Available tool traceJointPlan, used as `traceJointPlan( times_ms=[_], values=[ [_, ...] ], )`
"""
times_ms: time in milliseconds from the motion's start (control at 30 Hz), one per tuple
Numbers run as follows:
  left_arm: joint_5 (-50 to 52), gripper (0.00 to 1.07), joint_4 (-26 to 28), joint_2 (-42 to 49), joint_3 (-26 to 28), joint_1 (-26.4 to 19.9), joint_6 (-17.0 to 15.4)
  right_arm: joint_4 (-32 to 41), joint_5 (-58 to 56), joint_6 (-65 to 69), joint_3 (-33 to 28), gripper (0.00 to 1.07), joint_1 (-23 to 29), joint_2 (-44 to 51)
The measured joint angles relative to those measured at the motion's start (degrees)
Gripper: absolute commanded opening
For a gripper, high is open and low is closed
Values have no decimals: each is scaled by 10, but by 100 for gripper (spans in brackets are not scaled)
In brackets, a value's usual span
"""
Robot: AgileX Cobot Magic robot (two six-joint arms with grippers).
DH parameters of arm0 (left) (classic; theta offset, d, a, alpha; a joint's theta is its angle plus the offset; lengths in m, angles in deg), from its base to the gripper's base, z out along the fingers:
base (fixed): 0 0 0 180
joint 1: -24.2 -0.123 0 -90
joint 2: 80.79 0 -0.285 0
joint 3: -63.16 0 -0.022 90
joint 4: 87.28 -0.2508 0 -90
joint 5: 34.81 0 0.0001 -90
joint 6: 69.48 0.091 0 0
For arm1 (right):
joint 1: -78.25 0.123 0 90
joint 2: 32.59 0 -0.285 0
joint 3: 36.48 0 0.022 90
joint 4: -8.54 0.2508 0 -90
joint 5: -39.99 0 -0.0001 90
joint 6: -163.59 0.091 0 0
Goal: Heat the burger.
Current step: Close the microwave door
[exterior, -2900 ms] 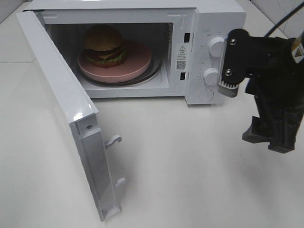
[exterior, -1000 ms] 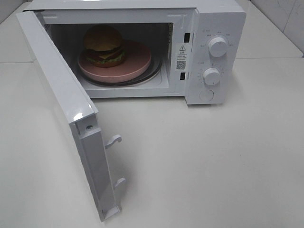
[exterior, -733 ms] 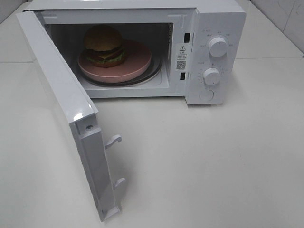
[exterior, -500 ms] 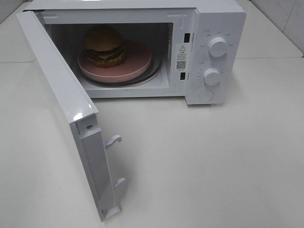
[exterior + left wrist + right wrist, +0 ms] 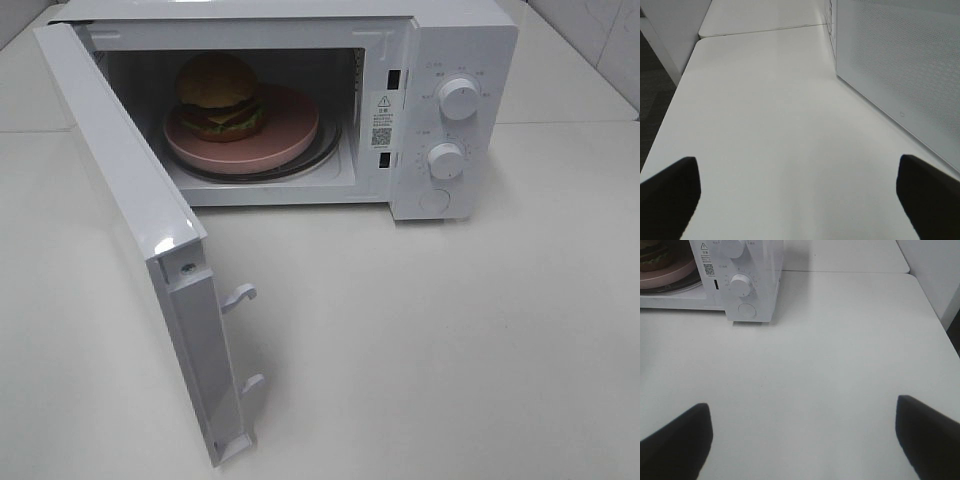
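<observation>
Two hands hang over the white tabletop, and neither one holds anything. The left hand has its dark fingers spread wide, with only tabletop showing between them. It sits just beside the outer face of the microwave door, whose dotted mesh panel fills that side of its view. The right hand is spread just as wide, well apart from the microwave and facing its control panel.

From the high camera, the burger is inside the oven cavity. It sits on a salmon-pink plate, toward the plate's left side. Its domed brown bun is on top, with green and dark layers showing at the edge. The plate rests on the glass turntable.

The door stands swung open to the left, and two white latch hooks stick out from its inner edge. Right of the cavity are an upper dial, a lower dial and a round button beneath them. A warning sticker with a square code sits on the frame beside the opening.
</observation>
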Motion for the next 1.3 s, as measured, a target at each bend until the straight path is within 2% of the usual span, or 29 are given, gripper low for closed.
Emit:
traceJointPlan(
  times_ms=[267, 300, 367, 433, 500, 533, 733, 1300],
  values=[
    [0, 100, 0, 0, 0, 0, 0, 1, 0, 1, 0, 96, 0, 0],
    [0, 100, 0, 0, 0, 0, 0, 1, 0, 1, 0, 91, 0, 0],
    [0, 100, 0, 0, 0, 0, 0, 1, 0, 1, 0, 89, 0, 0],
    [0, 100, 0, 0, 0, 0, 0, 1, 0, 1, 0, 75, 0, 0],
    [0, 100, 0, 0, 0, 0, 0, 1, 0, 1, 0, 72, 0, 0],
    [0, 100, 0, 0, 0, 0, 0, 1, 0, 1, 0, 65, 0, 0],
    [0, 100, 0, 0, 0, 0, 0, 1, 0, 1, 0, 55, 0, 0],
    [0, 100, -1, 0, 0, 0, 0, 1, 0, 1, 0, 53, 0, 0]
  ],
)
